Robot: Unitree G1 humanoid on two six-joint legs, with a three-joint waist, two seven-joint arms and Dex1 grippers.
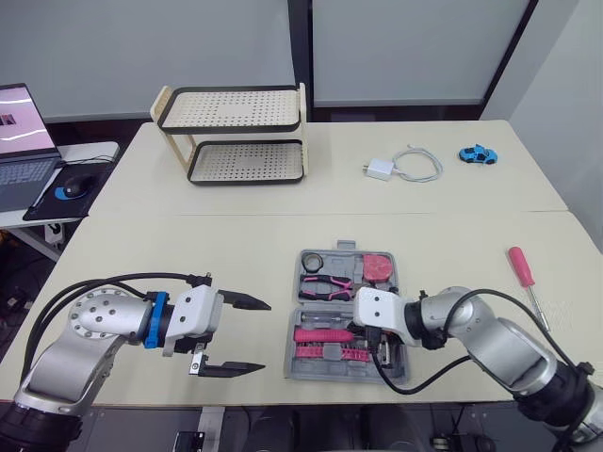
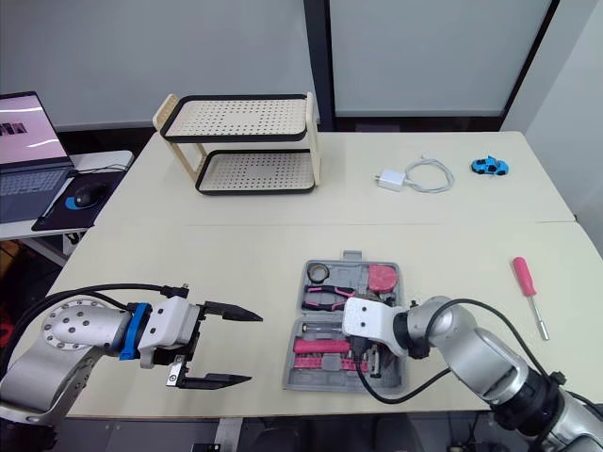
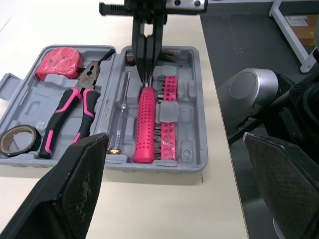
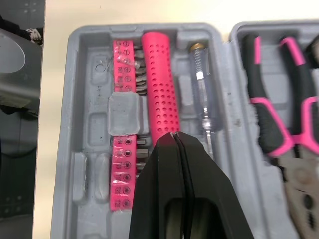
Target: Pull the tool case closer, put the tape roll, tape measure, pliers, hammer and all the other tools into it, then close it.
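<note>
The grey tool case point(image 1: 294, 363) lies open at the table's front middle. It holds a tape roll point(image 1: 312, 261), pink-handled pliers point(image 1: 325, 285), a red tape measure point(image 1: 380, 268), a pink-handled hammer point(image 3: 147, 124), pink bit strips point(image 4: 123, 64) and a clear tester screwdriver point(image 4: 202, 94). My right gripper point(image 4: 175, 138) is shut with nothing between its fingers, its tip resting on the hammer handle. My left gripper point(image 1: 266, 336) is open just left of the case, apart from it. A pink screwdriver point(image 1: 521, 266) lies on the table to the right of the case.
A two-tier perforated rack point(image 1: 236, 132) stands at the back left. A white charger with cable point(image 1: 382, 169) and a blue toy car point(image 1: 478, 154) lie at the back right. A laptop point(image 1: 24, 141) sits on a side desk to the left. The table's front edge runs just below the case.
</note>
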